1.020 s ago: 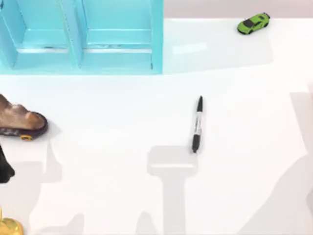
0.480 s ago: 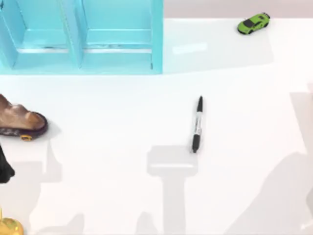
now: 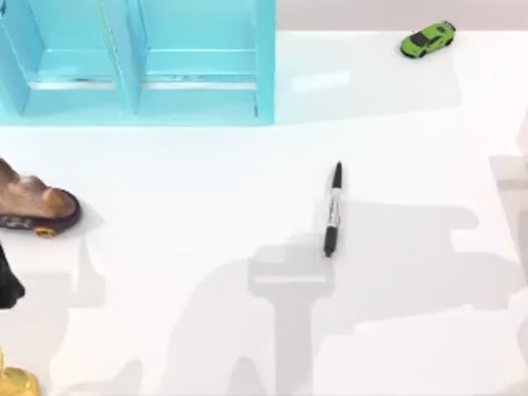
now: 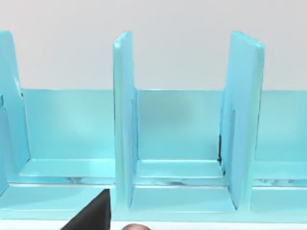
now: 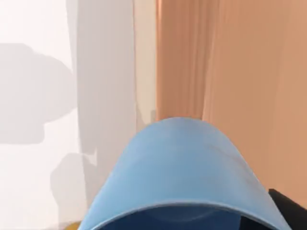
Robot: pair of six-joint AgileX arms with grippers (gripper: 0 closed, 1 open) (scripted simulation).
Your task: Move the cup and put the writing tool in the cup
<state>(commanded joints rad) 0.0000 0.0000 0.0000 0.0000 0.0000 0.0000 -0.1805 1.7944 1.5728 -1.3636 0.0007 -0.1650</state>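
The writing tool, a slim black marker with a pale label band, lies flat near the table's middle, its length running roughly front to back. The light-blue cup sits very close in the right wrist view, tipped with its rim toward the camera. My right gripper holds it, and one black finger shows at the cup's side. Beyond the cup are the table's edge and an orange curtain. In the left wrist view, one dark finger of my left gripper faces the blue shelf unit.
A turquoise shelf unit with upright dividers fills the back left. A green toy car sits at the back right. A brown shoe-like object on a small board and a yellow object lie along the left edge, with a dark shape between them.
A broad arm shadow has spread across the table's right middle, reaching the marker. The marker and the other objects have not moved.
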